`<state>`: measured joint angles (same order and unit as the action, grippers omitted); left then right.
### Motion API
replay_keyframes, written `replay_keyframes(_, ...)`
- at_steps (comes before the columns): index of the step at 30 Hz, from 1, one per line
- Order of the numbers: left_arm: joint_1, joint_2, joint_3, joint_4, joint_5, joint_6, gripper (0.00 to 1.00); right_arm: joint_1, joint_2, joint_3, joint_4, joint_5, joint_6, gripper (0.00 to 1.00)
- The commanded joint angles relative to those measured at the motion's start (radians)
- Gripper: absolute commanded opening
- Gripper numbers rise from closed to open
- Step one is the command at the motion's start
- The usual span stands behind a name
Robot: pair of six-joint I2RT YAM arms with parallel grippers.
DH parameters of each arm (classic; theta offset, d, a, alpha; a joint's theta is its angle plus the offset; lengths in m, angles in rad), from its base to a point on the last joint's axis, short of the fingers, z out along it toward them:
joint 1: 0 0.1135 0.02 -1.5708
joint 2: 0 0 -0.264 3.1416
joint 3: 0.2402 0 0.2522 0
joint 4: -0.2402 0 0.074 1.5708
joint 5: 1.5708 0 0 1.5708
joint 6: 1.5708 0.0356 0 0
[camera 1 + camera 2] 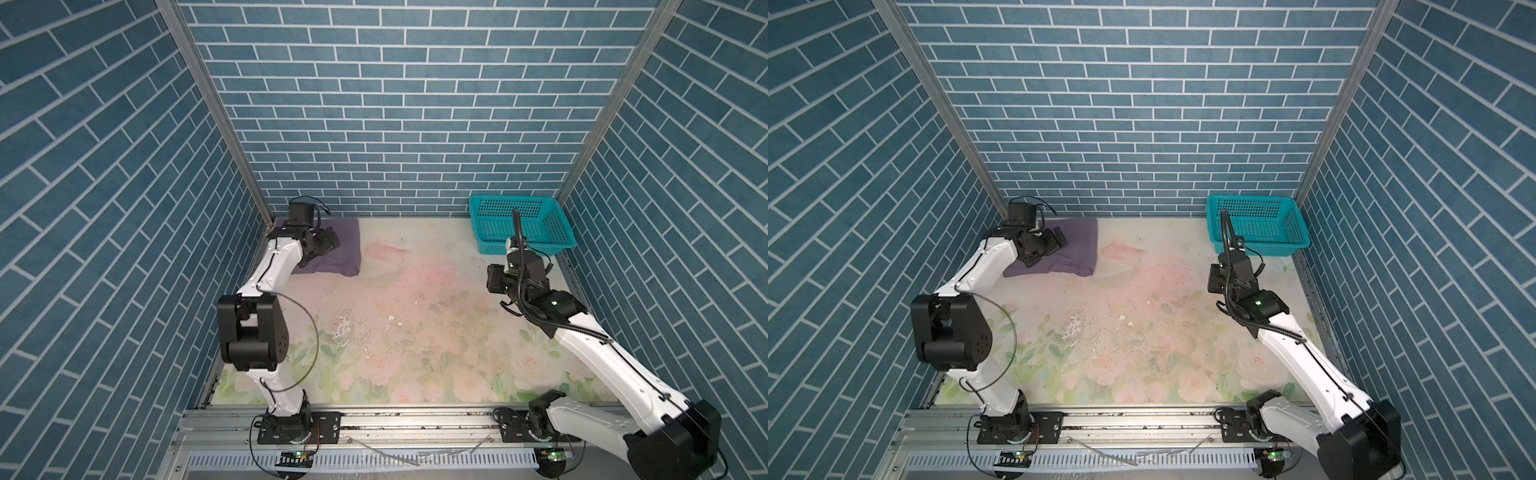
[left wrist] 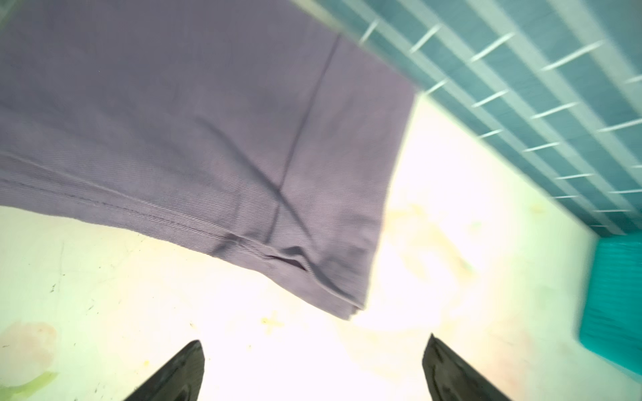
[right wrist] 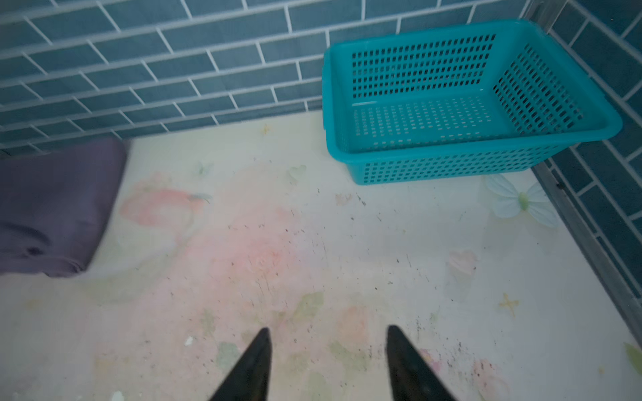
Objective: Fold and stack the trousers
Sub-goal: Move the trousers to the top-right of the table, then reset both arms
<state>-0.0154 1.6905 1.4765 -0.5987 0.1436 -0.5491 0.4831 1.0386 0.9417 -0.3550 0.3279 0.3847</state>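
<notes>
The trousers (image 1: 345, 249) (image 1: 1077, 249) lie folded into a flat mauve bundle at the table's far left corner, against the back wall. My left gripper (image 1: 330, 243) (image 1: 1057, 241) hovers near the bundle's right front corner. In the left wrist view its jaws (image 2: 314, 342) stand wide open over bare table, just off a folded corner of the trousers (image 2: 208, 139), with nothing between them. My right gripper (image 1: 493, 279) (image 1: 1213, 283) is far off on the right side, in front of the basket. Its jaws (image 3: 328, 330) are open and empty above the table, with the trousers (image 3: 52, 208) well away.
A teal perforated basket (image 1: 511, 198) (image 1: 1250, 197) (image 3: 451, 166) stands empty in the far right corner, also seen blurred as the basket (image 2: 611, 295) in the left wrist view. The floral table top (image 1: 415, 311) lies between both arms. Blue brick walls enclose three sides.
</notes>
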Motion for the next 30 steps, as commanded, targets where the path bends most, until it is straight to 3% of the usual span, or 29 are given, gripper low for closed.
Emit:
replay_keyframes(1,-0.003,-0.104,-0.091,0.031,0.058,0.008,0.99,-0.003,-0.085,0.018,0.028,0.102,-0.098,0.99)
replay_keyframes(8,-0.003,-0.4,-0.294,0.132,0.096,0.114,0.99,-0.003,-0.19,-0.084,0.139,0.308,-0.278,0.99)
replay_keyframes(10,-0.003,-0.516,-0.365,0.181,0.076,0.13,0.99,-0.003,-0.21,-0.117,0.171,0.34,-0.266,0.99)
replay_keyframes(12,-0.003,-0.613,-0.424,0.214,0.016,0.13,0.99,-0.003,-0.236,-0.155,0.206,0.315,-0.216,0.99)
replay_keyframes(15,-0.002,-0.733,-0.483,0.241,-0.113,0.105,0.99,-0.003,-0.284,-0.242,0.33,0.201,-0.244,0.99)
replay_keyframes(17,-0.003,-0.786,-0.545,0.361,-0.116,0.134,0.99,-0.003,-0.31,-0.287,0.404,0.194,-0.272,0.99)
replay_keyframes(20,-0.003,-0.84,-0.758,0.711,-0.014,0.219,0.99,-0.004,-0.316,-0.334,0.459,0.271,-0.331,0.99)
replay_keyframes(22,-0.003,-0.856,-0.886,0.853,0.023,0.244,0.99,-0.005,-0.308,-0.358,0.452,0.295,-0.361,0.99)
replay_keyframes(25,-0.003,-0.861,-0.91,0.801,-0.027,0.272,0.99,-0.005,-0.301,-0.404,0.452,0.294,-0.367,0.99)
replay_keyframes(30,-0.003,-0.809,-0.895,0.645,-0.232,0.321,0.99,-0.006,-0.3,-0.514,0.557,0.336,-0.424,0.99)
